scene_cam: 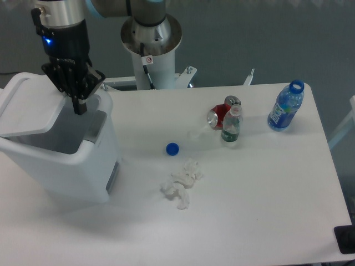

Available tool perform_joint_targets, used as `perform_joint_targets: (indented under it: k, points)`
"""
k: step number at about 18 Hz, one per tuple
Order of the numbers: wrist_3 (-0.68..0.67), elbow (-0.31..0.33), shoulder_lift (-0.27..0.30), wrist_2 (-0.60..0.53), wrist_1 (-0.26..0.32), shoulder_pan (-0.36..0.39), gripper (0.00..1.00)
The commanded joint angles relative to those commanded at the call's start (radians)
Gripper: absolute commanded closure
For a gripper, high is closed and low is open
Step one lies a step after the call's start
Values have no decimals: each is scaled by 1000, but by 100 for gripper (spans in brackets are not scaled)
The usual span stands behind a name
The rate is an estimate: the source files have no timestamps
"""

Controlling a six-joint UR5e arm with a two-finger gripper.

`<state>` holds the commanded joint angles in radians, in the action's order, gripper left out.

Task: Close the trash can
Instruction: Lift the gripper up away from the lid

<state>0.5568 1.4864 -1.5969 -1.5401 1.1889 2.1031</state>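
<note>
While the bin point(61, 149) at the left of the frame sits on the tabletop point(255, 194) with its lid point(30, 108) partly raised and a dark gap showing under the lid's right edge, the closing looks unfinished; the lid must yet come down flat. At upper left the arm hangs nearly vertical, its gripper point(80, 108) pointing down at the lid's right edge over the gap. Its fingers look pressed together, grasping nothing, though contact with the lid cannot be told.
</note>
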Motion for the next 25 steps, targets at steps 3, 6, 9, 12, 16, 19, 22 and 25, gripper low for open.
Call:
perform_joint_targets:
  k: [3,6,9,12,16,19,22,25]
  points:
    - [0,-5,3,2,-2,3,100]
    - [0,-12,11,17,-2,17,100]
    - [-2,-23,23,61,-2,40,100]
    - [-8,-23,63,86,-2,38,100]
    - [-32,-25,139,228,-38,17,100]
    - [-38,-28,187,346,-43,-24,100]
    - [-37,-61,190,364,-45,-96,100]
    - [-35,-78,190,364,-45,-144,100]
